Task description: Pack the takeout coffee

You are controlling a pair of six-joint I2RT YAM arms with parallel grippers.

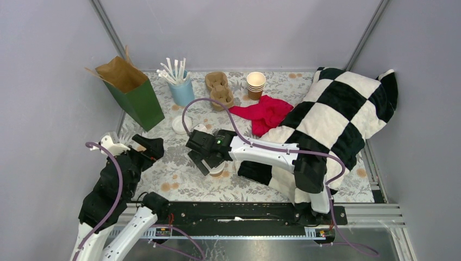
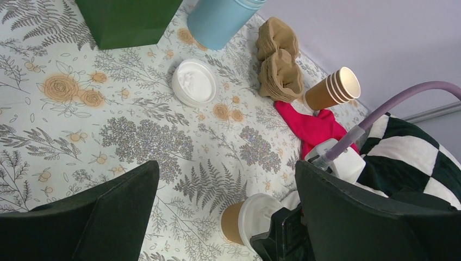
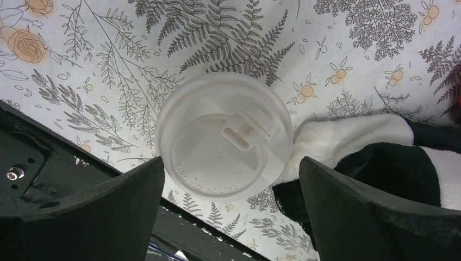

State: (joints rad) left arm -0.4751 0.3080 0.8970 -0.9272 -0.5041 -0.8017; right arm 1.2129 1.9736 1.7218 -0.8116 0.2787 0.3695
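Though the bench (image 1: 179,185) is crowded by the checked pillow (image 1: 337,109) and the green bag (image 1: 133,92) at upper left of the top view, your target is small: the takeout coffee (image 1: 217,169), low centre, just beside the pillow. Expect thin paper walls that crush easily, and sloshing if it is full. The right gripper (image 3: 231,163) has its fingers (image 3: 81,217) apart either side of the white lid (image 3: 224,136). Squeeze gently below the rim, since the lid may pop. The left gripper (image 2: 227,163) is spread apart and empty.

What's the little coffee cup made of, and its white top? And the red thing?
The cup looks like matte brown paper. Its lid seems thin white plastic: smooth, with moulded lettering. The red cloth looks like soft fabric, crumpled into folds.
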